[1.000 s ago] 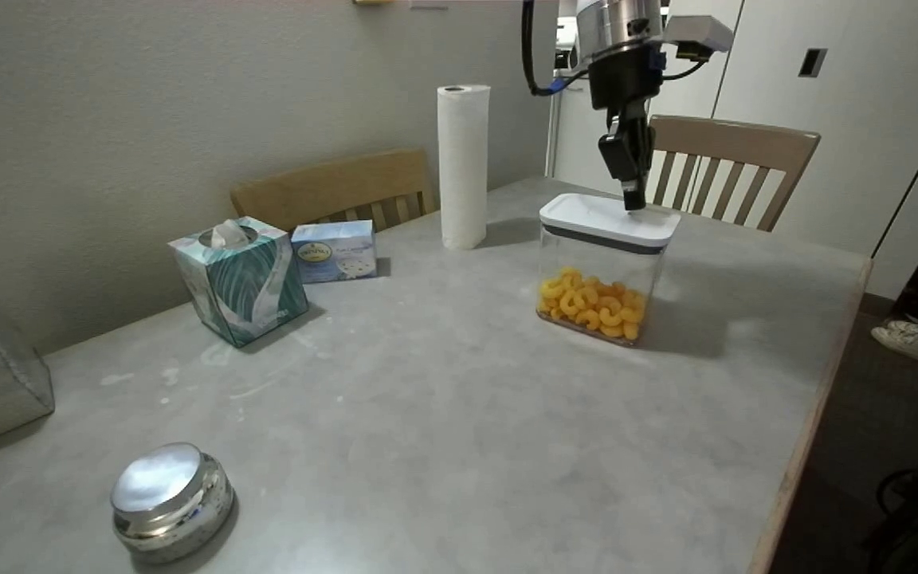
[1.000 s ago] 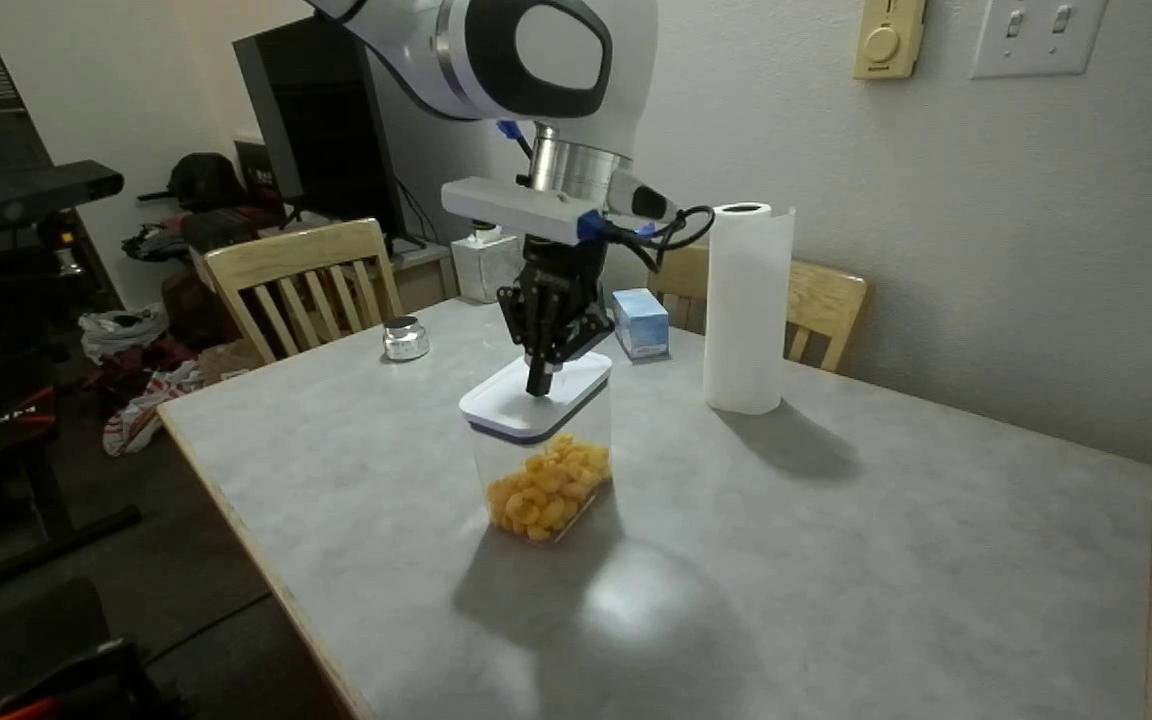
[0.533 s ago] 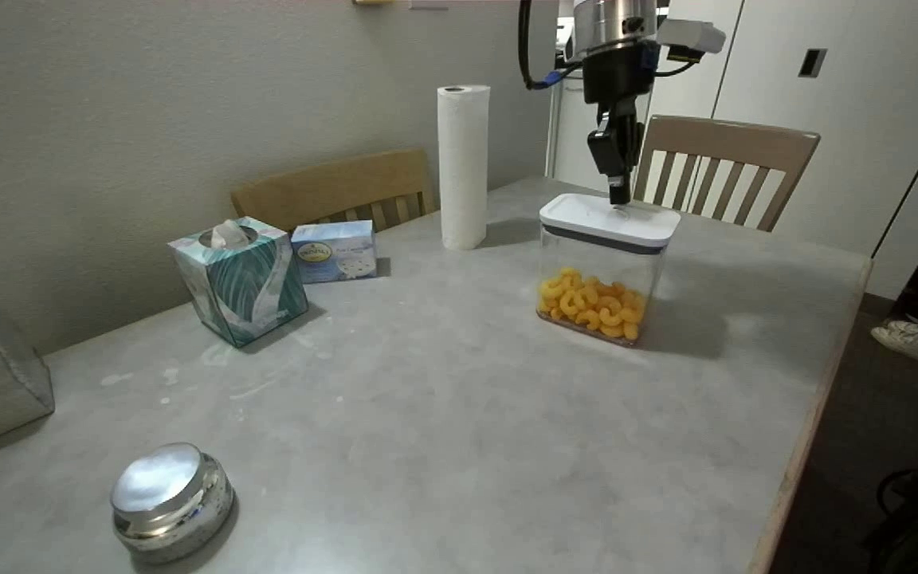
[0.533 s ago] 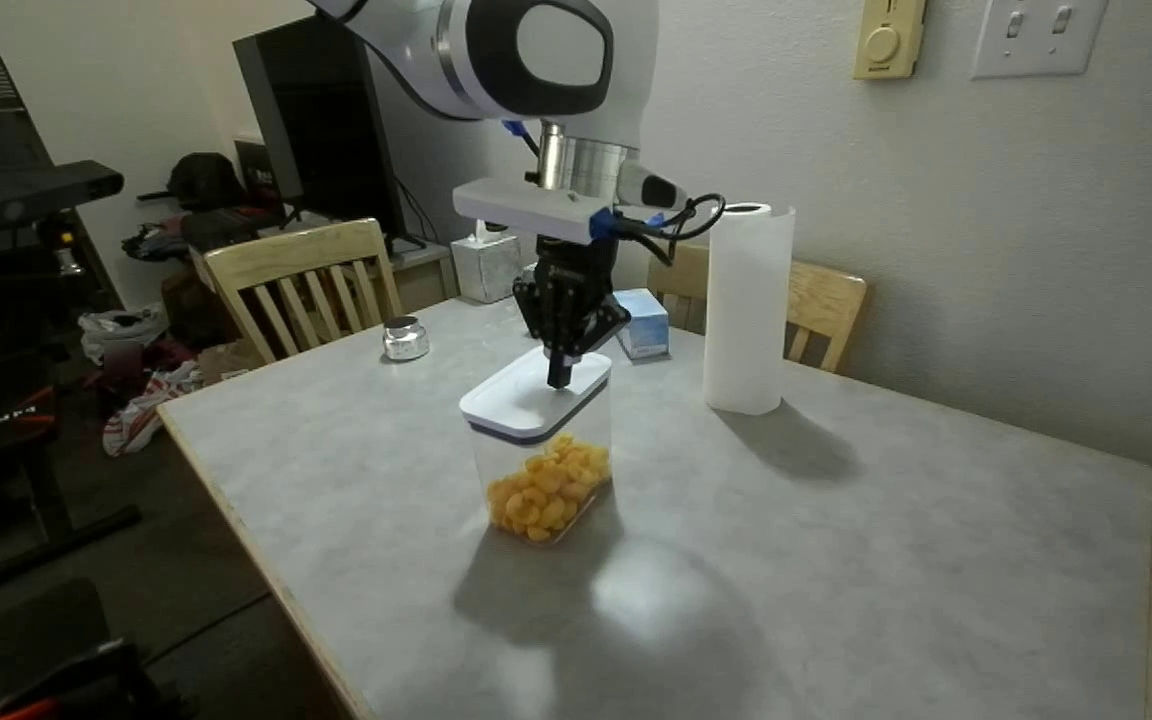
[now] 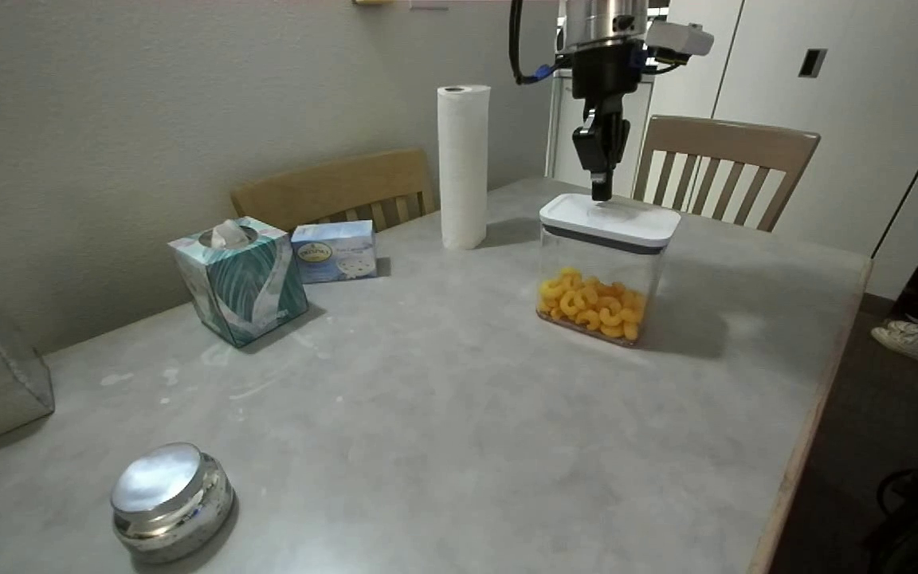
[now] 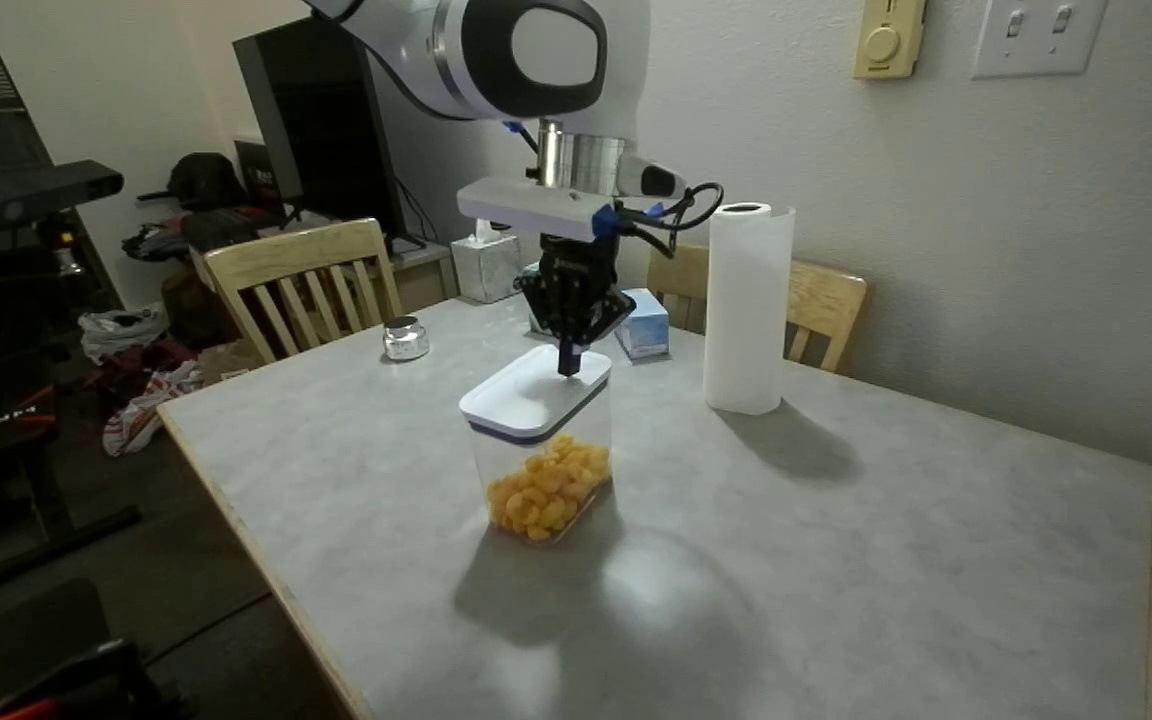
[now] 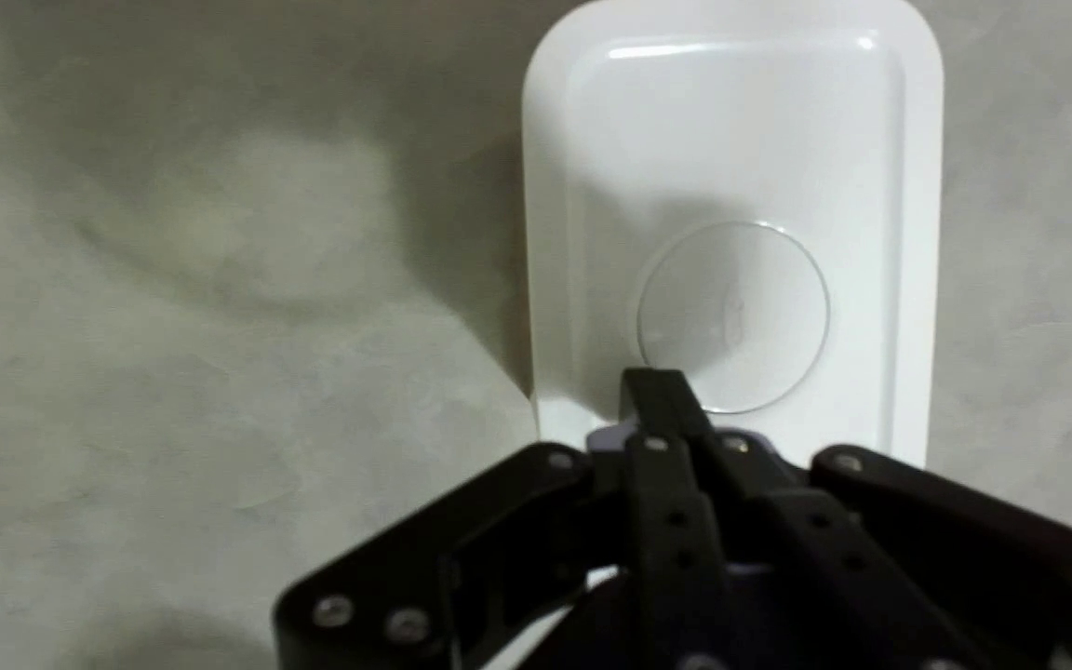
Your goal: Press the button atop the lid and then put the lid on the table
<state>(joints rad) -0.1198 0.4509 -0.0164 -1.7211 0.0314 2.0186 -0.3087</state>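
Hand (image 7: 666,395) clenched, its tip close over the lid (image 7: 731,130); contact cannot be determined. In the wrist view the button (image 7: 755,321) lies just beside that tip, toward two o'clock. Lid sits on the clear container (image 5: 598,257), upright on the table (image 5: 427,430).

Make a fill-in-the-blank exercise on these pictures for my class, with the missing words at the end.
The lid has a top coloured ____.
Seen from above, the button is shaped like a ____.
The gripper holds ____.
The paper roll stands upright on the ____.

Missing words: white; circle; nothing; table.
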